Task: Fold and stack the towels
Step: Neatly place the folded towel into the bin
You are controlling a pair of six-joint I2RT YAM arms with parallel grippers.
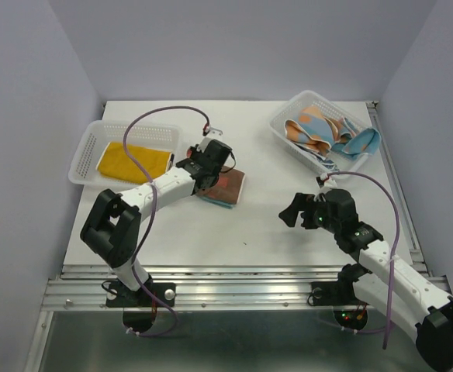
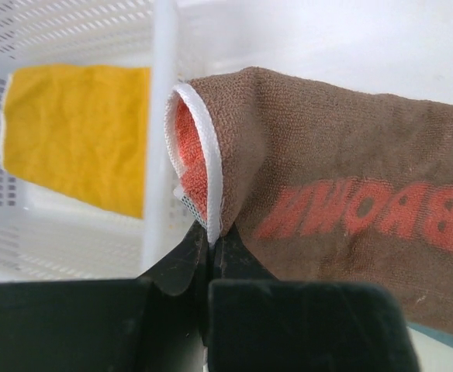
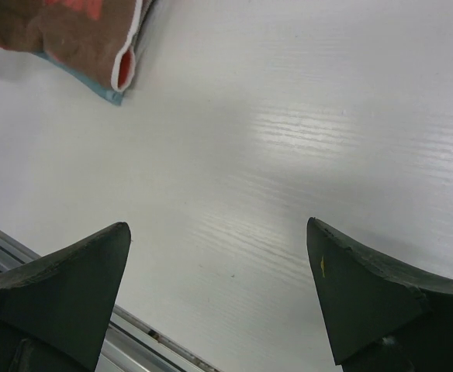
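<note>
A folded orange-red and brown towel (image 1: 226,186) with a teal edge is held up over the table's middle; in the left wrist view (image 2: 343,194) it shows red lettering. My left gripper (image 1: 205,172) is shut on its white-hemmed folded edge (image 2: 209,225), beside the left basket. A mustard yellow towel (image 1: 132,162) lies folded in that left basket (image 1: 87,151) and shows in the left wrist view (image 2: 79,132). Pastel and blue-white patterned towels (image 1: 323,132) lie bunched in the right basket (image 1: 282,118). My right gripper (image 1: 292,213) is open and empty above bare table (image 3: 219,232). The brown towel's corner (image 3: 95,39) shows in the right wrist view.
The left basket's white rim runs just left of the held towel edge. A metal rail (image 1: 234,275) runs along the table's near edge and shows in the right wrist view (image 3: 157,341). Grey walls enclose the table on three sides.
</note>
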